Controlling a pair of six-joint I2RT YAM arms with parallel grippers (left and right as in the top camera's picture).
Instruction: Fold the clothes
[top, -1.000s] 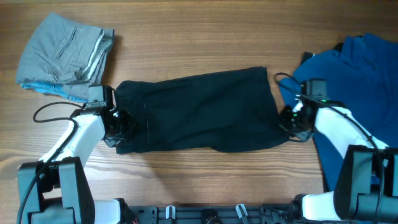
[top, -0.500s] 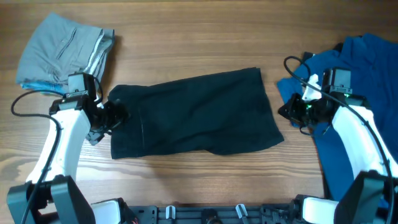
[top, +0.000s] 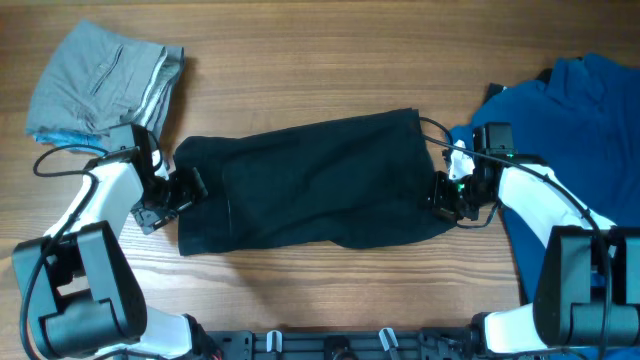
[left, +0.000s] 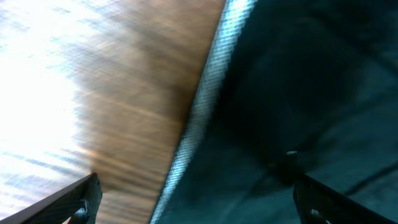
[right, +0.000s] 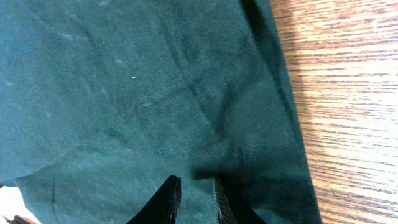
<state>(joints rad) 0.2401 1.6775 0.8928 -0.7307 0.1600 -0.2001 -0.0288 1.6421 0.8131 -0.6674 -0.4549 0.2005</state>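
Observation:
The black shorts (top: 310, 180) lie folded across the middle of the table. My left gripper (top: 180, 188) sits at their left end. In the left wrist view its jaws stand wide open (left: 199, 208) over the speckled waistband edge (left: 205, 106), holding nothing. My right gripper (top: 445, 195) rests at the shorts' right end. In the right wrist view it (right: 196, 202) has only a narrow gap, with flat dark fabric (right: 124, 93) showing through it. The grey folded garment (top: 100, 80) lies at the far left. The blue shirt (top: 585, 120) lies at the right.
Bare wooden tabletop (top: 300, 60) runs behind the shorts and along the front edge (top: 330, 290). The blue shirt reaches under my right arm (top: 540, 200). Cables loop beside both wrists.
Both grippers let go of the shorts' ends, lifted, then came back to the ends. The left jaws went from shut to wide open. The right jaws parted slightly.

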